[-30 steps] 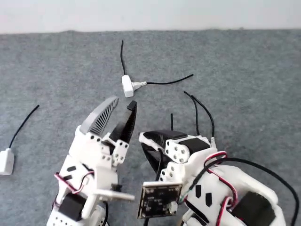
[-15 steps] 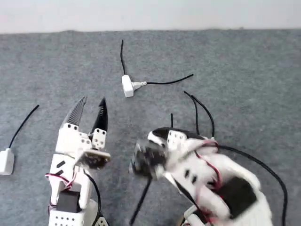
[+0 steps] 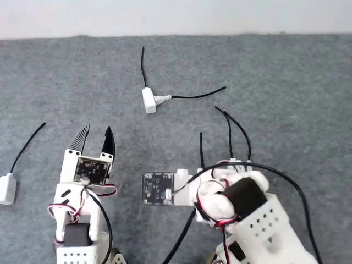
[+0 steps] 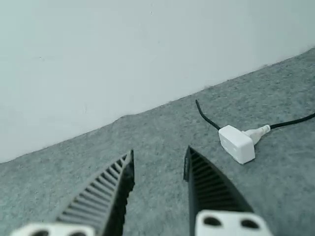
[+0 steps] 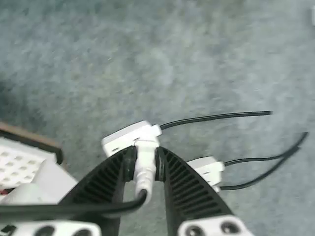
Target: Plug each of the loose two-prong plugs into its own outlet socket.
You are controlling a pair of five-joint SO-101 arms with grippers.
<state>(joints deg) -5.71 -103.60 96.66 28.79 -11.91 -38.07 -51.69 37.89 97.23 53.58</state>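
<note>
Well, right claw pinches plug — (left claw agape).

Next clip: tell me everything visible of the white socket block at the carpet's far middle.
The white socket block is a plastic-looking box lying flat on the grey carpet. A white plug sits against one long side, apparently inserted. One black cord leaves the block, a second cord leaves the plug. Nothing else touches it.
</note>
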